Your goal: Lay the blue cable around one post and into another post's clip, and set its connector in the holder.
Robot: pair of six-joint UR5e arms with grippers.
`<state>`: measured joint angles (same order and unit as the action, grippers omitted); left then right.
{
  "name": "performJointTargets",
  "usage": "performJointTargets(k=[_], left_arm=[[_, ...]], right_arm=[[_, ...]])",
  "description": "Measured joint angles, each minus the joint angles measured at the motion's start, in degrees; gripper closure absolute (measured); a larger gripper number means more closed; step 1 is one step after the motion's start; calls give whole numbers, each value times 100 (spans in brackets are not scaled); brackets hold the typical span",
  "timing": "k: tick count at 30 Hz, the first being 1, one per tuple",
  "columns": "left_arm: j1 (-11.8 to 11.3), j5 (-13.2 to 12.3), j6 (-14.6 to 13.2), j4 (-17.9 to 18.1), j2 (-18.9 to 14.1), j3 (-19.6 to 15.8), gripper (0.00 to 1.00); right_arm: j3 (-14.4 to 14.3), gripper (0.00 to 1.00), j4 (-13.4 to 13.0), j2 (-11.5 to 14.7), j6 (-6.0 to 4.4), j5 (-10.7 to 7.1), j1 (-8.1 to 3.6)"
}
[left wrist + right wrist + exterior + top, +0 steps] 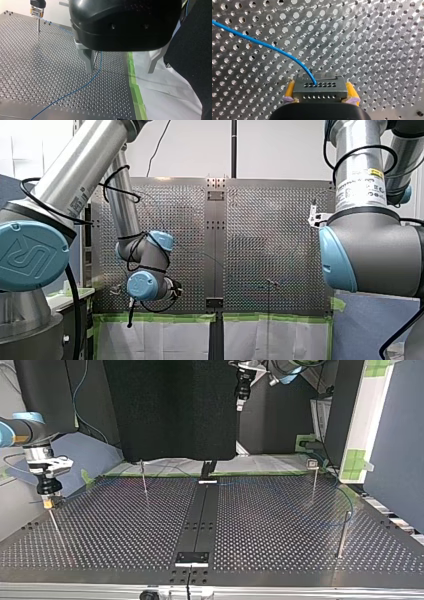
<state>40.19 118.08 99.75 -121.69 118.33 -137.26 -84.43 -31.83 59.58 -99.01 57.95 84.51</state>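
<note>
Clamped with my right tool point(320, 92) on a grey metal connector block point(319, 88) drilled with two rows of small holes, yellow pads point(290, 90) pressed on both flanks. From the block's upper face, a thin blue cable point(262, 44), arching away over the perforated metal worktop point(377, 50). From across the worktop, block poised at the head of a thin leaning metal rod point(55, 525), probably the holder's stem; impossible to tell whether seated or just above. To finish well: press straight along the rod's line without twisting, hold the grip firm until the block sits, then release gently so as not to drag the cable. Further out, my left tool point(119, 71), black-bodied with metal fingers point(87, 62), spread apart and holding nothing, with a slim upright post point(95, 58) just beside one finger and the cable running close past it. Best held clear of that blue line, so the loop around the post is not pulled off. Beyond, a clip-topped post point(313, 477); cable there too faint to judge whether clipped. Stylised UR mark on the blue joint cap point(27, 252); white-and-yellow sticker point(362, 182) on my right arm, print too small to read.
</note>
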Motion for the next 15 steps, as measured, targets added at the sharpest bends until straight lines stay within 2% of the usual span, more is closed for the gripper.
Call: performJointTargets(k=[15], left_arm=[[0, 0, 0, -13, 1, 3, 0]], right_arm=[[-2, 100, -12, -3, -28, 32, 10]])
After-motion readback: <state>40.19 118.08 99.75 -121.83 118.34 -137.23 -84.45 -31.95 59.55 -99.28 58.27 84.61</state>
